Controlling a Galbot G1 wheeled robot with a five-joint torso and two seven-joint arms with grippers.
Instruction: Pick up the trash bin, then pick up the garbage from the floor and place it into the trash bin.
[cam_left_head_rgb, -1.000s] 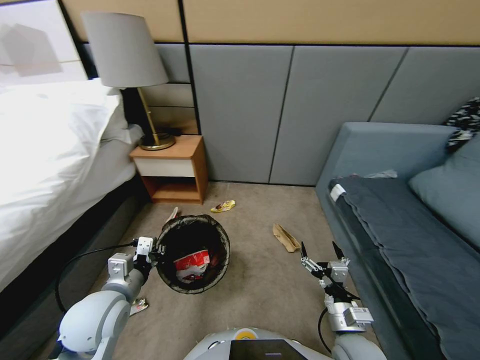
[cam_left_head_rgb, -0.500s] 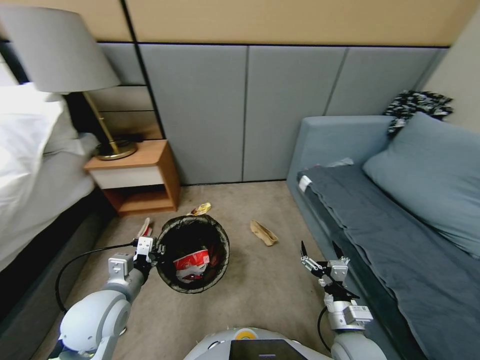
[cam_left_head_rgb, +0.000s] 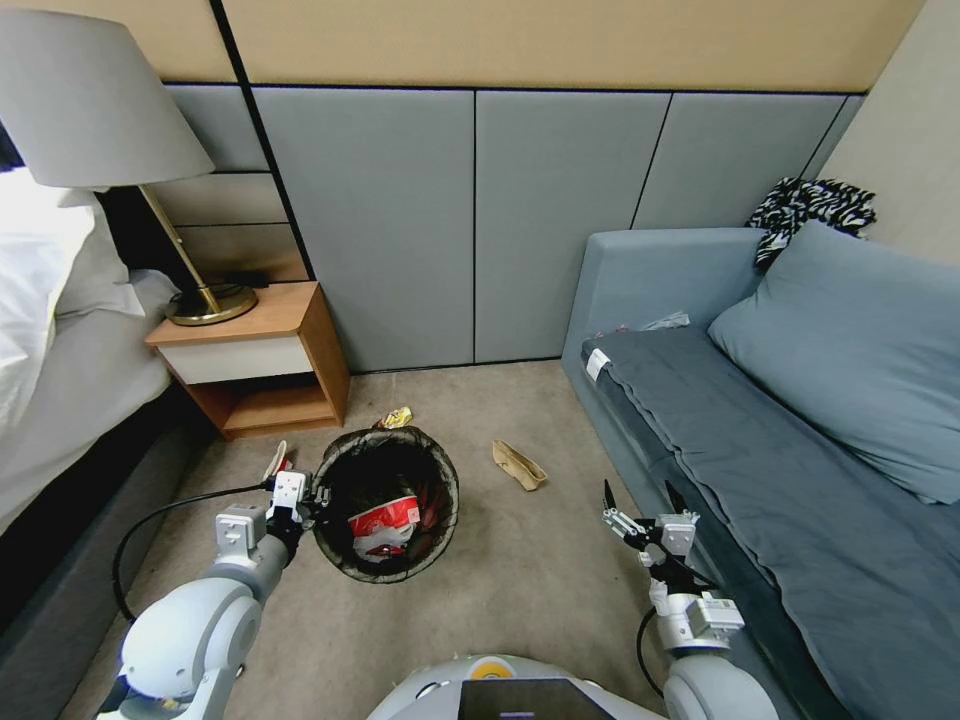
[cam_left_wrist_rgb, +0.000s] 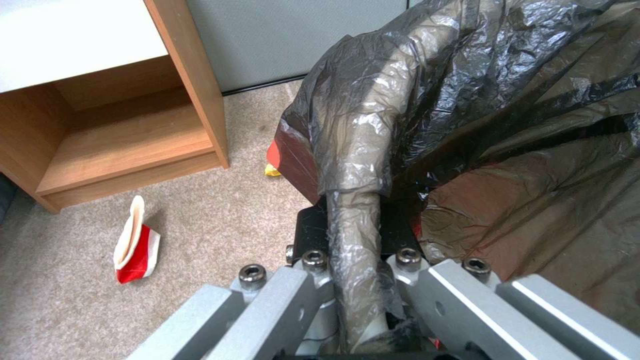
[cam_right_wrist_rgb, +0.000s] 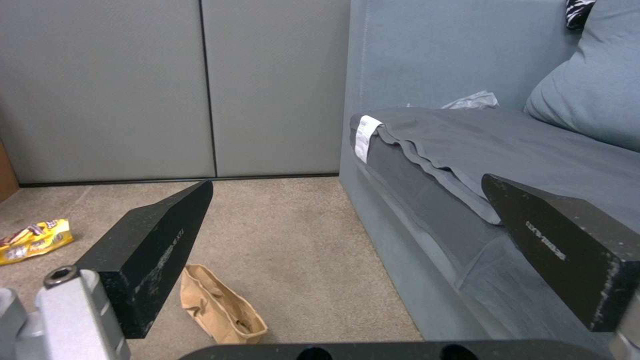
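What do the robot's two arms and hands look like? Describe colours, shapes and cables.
Both arms are rounded, glossy grey-white shells with a black cable looping beside each wrist. The left hand is pale metal with bolts. The right hand has two black, pointed wedge fingers on silver mounts.

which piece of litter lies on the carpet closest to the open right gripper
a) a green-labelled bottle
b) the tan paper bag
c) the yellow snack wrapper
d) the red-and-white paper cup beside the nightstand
b: the tan paper bag lies on the carpet just ahead of the right gripper, and in the right wrist view it sits close below that gripper's spread fingers, nearer than the yellow snack wrapper.
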